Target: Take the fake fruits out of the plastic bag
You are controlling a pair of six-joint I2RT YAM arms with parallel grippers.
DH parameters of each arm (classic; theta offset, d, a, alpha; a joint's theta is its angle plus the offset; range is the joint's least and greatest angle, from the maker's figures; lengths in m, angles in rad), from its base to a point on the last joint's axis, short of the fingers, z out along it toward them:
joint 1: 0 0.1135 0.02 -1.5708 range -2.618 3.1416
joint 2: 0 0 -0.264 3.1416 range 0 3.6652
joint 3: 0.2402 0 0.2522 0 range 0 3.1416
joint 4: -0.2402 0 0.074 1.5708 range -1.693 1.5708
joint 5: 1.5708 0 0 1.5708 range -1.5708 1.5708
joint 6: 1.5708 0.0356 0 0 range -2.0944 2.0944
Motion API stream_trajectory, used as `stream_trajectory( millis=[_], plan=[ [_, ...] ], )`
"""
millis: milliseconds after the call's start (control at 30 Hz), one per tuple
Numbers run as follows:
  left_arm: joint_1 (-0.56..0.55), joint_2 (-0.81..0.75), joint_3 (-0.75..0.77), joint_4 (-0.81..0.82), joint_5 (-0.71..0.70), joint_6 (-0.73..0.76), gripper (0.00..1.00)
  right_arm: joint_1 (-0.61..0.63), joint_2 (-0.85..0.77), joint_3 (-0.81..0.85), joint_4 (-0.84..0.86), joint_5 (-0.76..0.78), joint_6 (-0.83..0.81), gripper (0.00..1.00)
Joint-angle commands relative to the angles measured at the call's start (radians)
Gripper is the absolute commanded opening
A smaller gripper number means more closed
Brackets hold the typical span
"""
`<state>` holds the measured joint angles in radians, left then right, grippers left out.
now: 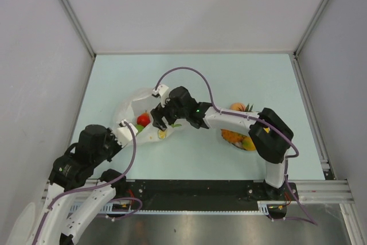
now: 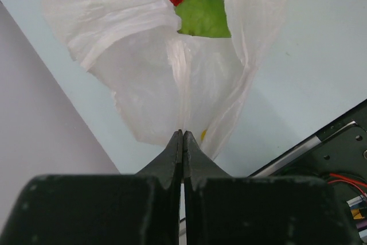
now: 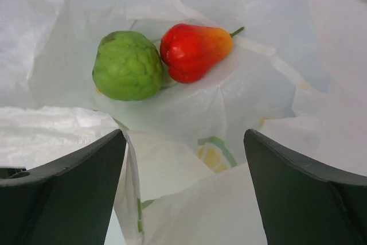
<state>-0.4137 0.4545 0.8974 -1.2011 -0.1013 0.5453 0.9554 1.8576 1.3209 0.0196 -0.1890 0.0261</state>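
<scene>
Your two bagged fruits lie side by side and touching on the film inside the plastic bag (image 3: 246, 93). One is a green lumpy fruit (image 3: 127, 66), rounded, matte and pebbled. The other is a glossy red fruit (image 3: 192, 51), pear-shaped, shading to orange-yellow at its narrow end, with a thin green stem. The bag is thin, translucent white and heavily crinkled, and it lies spread on the pale blue-green table (image 1: 229, 78) with its mouth gaping around the fruits.

Your right tool (image 3: 183, 136) hangs over the bag's mouth with its jaws spread wide and nothing clamped between them. The dark fingers (image 3: 63, 199) straddle loose folds of film, and both fruits sit just beyond the fingertips, the green one nearer the finger on the left side of that wrist view.

Your left tool (image 2: 182, 139) is closed tight on a gathered pleat at the bag's edge, and the film fans out from the pinch toward the fruits. From above, it (image 1: 123, 123) sits at the bag's near-left edge and the right tool (image 1: 160, 121) is over the bag's middle, beside the red fruit.

A green and yellow mark (image 3: 212, 153) shows through the folds between the right tool's fingers. It is a curved green line around a yellow patch, and you cannot read it as lettering.

Well to the right, partly hidden by the right arm, lie a pineapple (image 1: 237, 107) with a green crown and a cluster of orange and yellow fruits (image 1: 232, 136).
</scene>
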Motion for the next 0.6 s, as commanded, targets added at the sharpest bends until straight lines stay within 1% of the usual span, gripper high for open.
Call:
stream_trajectory(
  millis=[0, 100, 200, 267, 300, 400, 433, 500, 567],
  plan=[
    [0.010, -0.005, 0.026, -0.031, -0.005, 0.022, 0.00, 0.014, 0.093, 0.118, 0.057, -0.053, 0.093, 0.90],
    [0.009, -0.016, 0.012, -0.031, 0.025, 0.013, 0.01, 0.013, 0.107, 0.169, 0.062, -0.059, 0.150, 0.90],
    [0.009, -0.019, 0.008, -0.015, 0.026, -0.002, 0.00, 0.008, 0.078, 0.184, 0.019, -0.079, 0.126, 0.88],
    [0.010, -0.017, 0.005, -0.006, 0.026, -0.002, 0.00, -0.001, 0.055, 0.186, -0.015, -0.157, 0.094, 0.86],
    [0.010, -0.010, 0.005, 0.000, 0.031, -0.002, 0.00, -0.006, 0.029, 0.186, -0.047, -0.190, 0.037, 0.85],
    [0.009, 0.013, 0.012, 0.026, 0.040, -0.005, 0.00, -0.038, -0.030, 0.181, -0.133, -0.320, -0.047, 0.85],
    [0.009, 0.016, 0.015, 0.029, 0.041, -0.007, 0.00, -0.050, -0.038, 0.173, -0.139, -0.334, -0.038, 0.84],
    [0.009, 0.018, 0.015, 0.035, 0.049, -0.005, 0.00, -0.069, -0.040, 0.167, -0.115, -0.319, 0.000, 0.82],
    [0.010, 0.012, 0.005, 0.029, 0.049, -0.001, 0.00, -0.067, -0.009, 0.170, -0.065, -0.248, 0.050, 0.79]
  ],
)
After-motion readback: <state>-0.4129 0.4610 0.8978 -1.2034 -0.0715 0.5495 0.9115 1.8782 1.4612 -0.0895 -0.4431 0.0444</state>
